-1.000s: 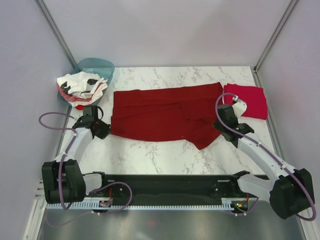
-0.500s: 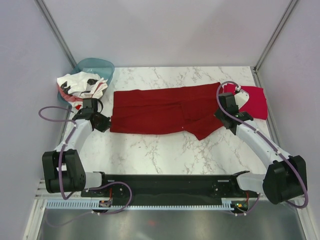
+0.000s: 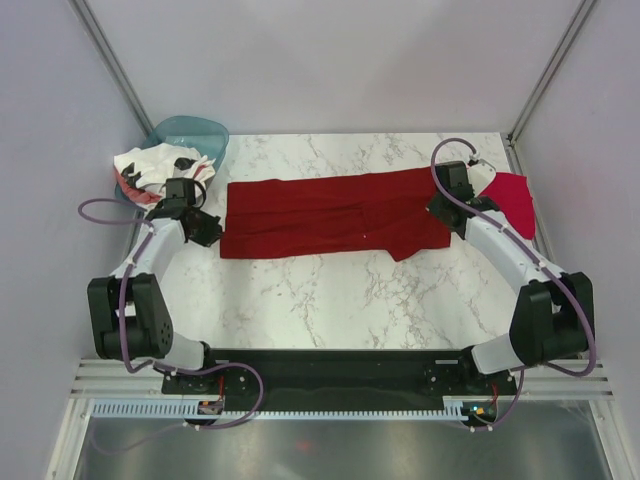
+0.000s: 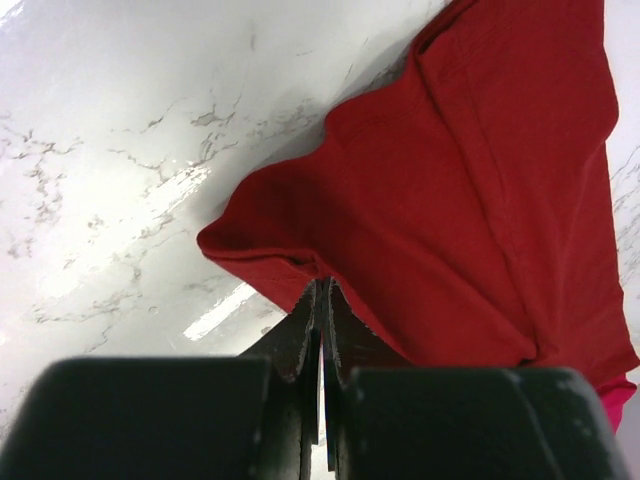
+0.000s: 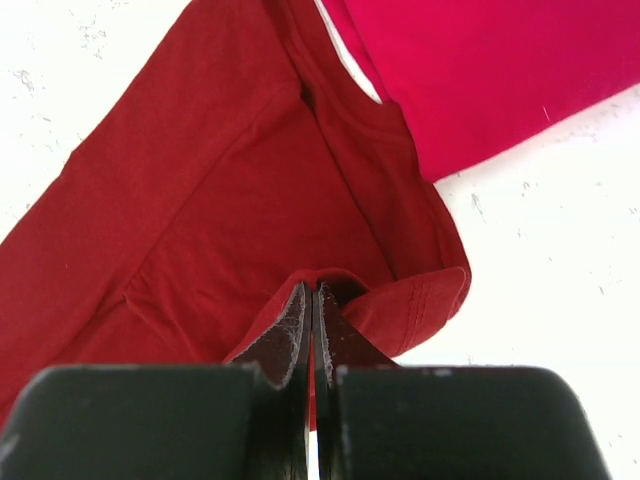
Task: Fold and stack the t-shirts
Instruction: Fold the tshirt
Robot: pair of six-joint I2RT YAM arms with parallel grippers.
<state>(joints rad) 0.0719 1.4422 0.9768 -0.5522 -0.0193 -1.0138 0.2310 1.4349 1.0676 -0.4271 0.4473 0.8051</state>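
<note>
The dark maroon-red t-shirt (image 3: pixel 325 212) lies spread across the middle of the marble table, its near half folded toward the back. My left gripper (image 3: pixel 210 232) is shut on its left edge (image 4: pixel 300 262). My right gripper (image 3: pixel 437 212) is shut on its right edge (image 5: pixel 330 290). The brighter crimson-pink t-shirt (image 3: pixel 512 198) lies folded at the right, partly behind my right arm, and shows in the right wrist view (image 5: pixel 480 60). White t-shirts with black and red marks (image 3: pixel 150 168) are heaped at the far left.
A teal translucent basin (image 3: pixel 195 133) stands at the back left under the white heap. Bare marble table (image 3: pixel 330 300) stretches between the maroon shirt and the arm bases. Grey walls close in left, right and back.
Both grippers moved away from me, carrying the maroon shirt's near edge toward the back, so the shirt now looks narrower. The right arm now covers more of the crimson-pink shirt.
</note>
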